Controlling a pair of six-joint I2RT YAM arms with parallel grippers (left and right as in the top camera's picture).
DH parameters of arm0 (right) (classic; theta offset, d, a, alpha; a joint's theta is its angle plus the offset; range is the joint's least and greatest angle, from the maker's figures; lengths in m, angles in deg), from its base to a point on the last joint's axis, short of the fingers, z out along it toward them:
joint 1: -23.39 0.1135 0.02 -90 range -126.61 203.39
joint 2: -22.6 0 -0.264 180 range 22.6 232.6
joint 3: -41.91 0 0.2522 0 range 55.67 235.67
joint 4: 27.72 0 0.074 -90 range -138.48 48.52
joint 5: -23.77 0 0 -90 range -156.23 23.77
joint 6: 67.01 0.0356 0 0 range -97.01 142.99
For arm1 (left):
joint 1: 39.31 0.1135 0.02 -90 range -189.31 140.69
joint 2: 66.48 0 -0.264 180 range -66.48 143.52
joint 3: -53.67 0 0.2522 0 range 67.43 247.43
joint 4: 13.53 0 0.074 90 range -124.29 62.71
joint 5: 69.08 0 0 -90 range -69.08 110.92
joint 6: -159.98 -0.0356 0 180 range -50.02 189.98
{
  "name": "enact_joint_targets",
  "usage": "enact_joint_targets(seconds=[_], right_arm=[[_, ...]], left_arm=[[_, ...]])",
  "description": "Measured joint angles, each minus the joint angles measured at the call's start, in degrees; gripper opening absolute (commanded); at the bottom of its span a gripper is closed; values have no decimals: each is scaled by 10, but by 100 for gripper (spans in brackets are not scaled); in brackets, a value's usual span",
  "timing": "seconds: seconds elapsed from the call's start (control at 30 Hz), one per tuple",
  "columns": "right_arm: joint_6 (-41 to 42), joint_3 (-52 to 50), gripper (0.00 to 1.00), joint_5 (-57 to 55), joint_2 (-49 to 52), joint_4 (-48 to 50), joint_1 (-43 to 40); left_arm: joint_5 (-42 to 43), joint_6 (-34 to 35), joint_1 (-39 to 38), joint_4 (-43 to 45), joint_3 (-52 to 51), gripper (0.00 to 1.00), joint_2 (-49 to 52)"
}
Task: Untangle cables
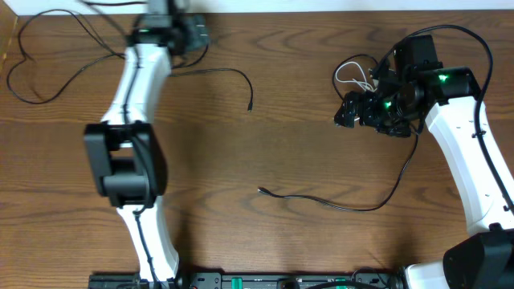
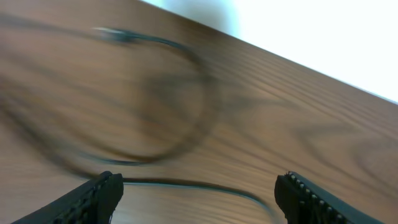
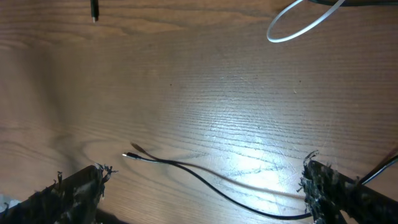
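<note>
One long black cable (image 1: 76,68) loops over the table's far left and ends in a plug (image 1: 250,104). My left gripper (image 1: 189,32) hovers above it at the far edge. In the blurred left wrist view its jaws (image 2: 199,196) are open, and the cable (image 2: 186,183) lies on the wood between them, not gripped. A second black cable (image 1: 337,205) runs from its plug (image 1: 261,190) up toward my right gripper (image 1: 353,112). That gripper (image 3: 205,186) is open over this cable (image 3: 205,180). A white cable (image 1: 351,76) is looped beside it (image 3: 298,26).
The wooden table's far edge (image 1: 321,8) meets a white wall just behind the left gripper. The arms' own thick black wires (image 1: 474,40) arc over the right arm. Both arm bases (image 1: 241,281) stand along the near edge.
</note>
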Motion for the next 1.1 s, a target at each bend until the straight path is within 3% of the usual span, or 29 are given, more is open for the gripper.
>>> enact_joint_targets(seconds=[0.2, 0.47, 0.73, 0.93, 1.1], right_arm=[[0, 0, 99, 0, 0, 1, 0], [0, 0, 99, 0, 0, 6, 0], [14, 0, 99, 0, 0, 10, 1], [19, 0, 99, 0, 0, 10, 1], [28, 0, 99, 0, 0, 11, 1]], left_arm=[[-91, 0, 123, -20, 0, 84, -6], [-134, -3, 283, -20, 0, 83, -6], [-135, -55, 380, 21, 0, 83, 8], [-50, -80, 419, 50, 0, 82, 56], [6, -96, 426, 59, 0, 55, 93]])
